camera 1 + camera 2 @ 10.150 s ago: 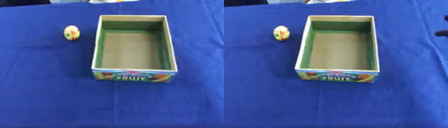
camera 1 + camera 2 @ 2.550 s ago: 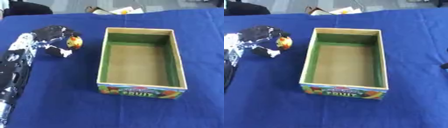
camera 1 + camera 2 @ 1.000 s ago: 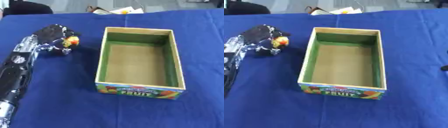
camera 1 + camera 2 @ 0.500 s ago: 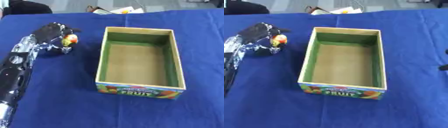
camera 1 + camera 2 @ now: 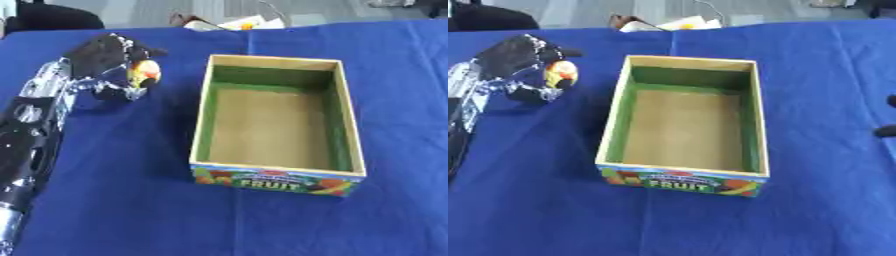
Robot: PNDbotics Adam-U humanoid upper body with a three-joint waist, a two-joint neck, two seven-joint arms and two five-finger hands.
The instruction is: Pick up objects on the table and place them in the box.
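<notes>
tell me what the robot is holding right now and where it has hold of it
The left hand holds the small yellow and red object, fingers curled round its left side. The right hand holds nothing visible.

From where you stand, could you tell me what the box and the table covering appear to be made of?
The box looks like printed cardboard: thin walls, a plain brown floor, green inside walls and a colourful matte fruit label on its front. The table covering seems to be blue cloth, matte with soft creases.
</notes>
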